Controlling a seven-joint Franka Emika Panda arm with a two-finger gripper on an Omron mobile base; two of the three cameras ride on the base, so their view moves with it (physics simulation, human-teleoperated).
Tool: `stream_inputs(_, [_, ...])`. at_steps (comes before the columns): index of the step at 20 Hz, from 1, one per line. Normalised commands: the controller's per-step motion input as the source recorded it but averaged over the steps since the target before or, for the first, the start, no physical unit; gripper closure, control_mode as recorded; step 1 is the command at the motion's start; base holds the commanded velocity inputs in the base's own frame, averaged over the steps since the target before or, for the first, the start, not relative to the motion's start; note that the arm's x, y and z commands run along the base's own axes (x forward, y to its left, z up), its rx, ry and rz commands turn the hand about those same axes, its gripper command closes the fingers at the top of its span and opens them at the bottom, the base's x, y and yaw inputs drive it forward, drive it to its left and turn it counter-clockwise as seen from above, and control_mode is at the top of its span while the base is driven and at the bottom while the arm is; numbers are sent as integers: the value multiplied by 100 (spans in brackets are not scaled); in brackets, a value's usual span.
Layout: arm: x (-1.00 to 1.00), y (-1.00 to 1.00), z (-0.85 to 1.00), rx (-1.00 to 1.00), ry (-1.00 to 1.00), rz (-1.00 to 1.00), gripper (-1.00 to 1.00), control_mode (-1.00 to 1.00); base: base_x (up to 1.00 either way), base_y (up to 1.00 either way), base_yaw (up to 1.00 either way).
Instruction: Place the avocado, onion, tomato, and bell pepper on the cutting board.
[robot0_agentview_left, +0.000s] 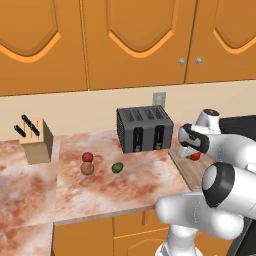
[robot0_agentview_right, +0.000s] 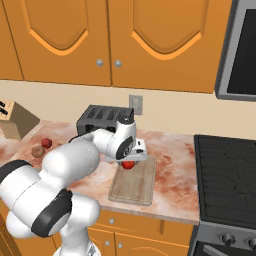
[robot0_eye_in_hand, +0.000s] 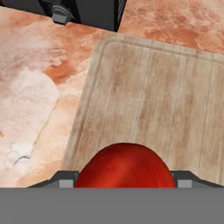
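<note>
The principal hazard is roll-off: the smooth round red tomato (robot0_eye_in_hand: 124, 165) is carried above the flat rectangular light-brown wooden cutting board (robot0_agentview_right: 136, 186), and, in my judgement, a release from height would let it run toward the board's left edge and onto the marbled reddish countertop (robot0_agentview_left: 115, 187). A second risk is the black slotted toaster (robot0_agentview_left: 144, 129) standing just beyond the board's far-left corner; a wide swing of the wrist could clip it. The two-finger gripper (robot0_agentview_right: 129, 162) is pinching the tomato, its fingers pressed against either side of the fruit as the hand view shows. The white arm reaches forward from the base and bends down at the wrist, so the hand hangs over the far end of the board, near the toaster. Three items are not yet on the board and lie well to its left on the countertop: the small dark green egg-shaped avocado (robot0_agentview_left: 117, 167), the round tan-brown onion (robot0_agentview_left: 87, 169), and the dark red lumpy bell pepper (robot0_agentview_left: 87, 157) touching it on the far side.
</note>
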Motion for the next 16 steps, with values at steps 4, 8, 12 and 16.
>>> stream_inputs(4, [47,0,-1,0,0,0,100,-100,0,0,0])
stream_inputs(8, [30,0,-23,0,3,0,100,-100,0,0,0])
stream_inputs(12, [14,0,-31,0,5,0,100,-100,0,0,0])
stream_inputs(16, [7,0,-29,0,4,0,100,-100,0,0,0])
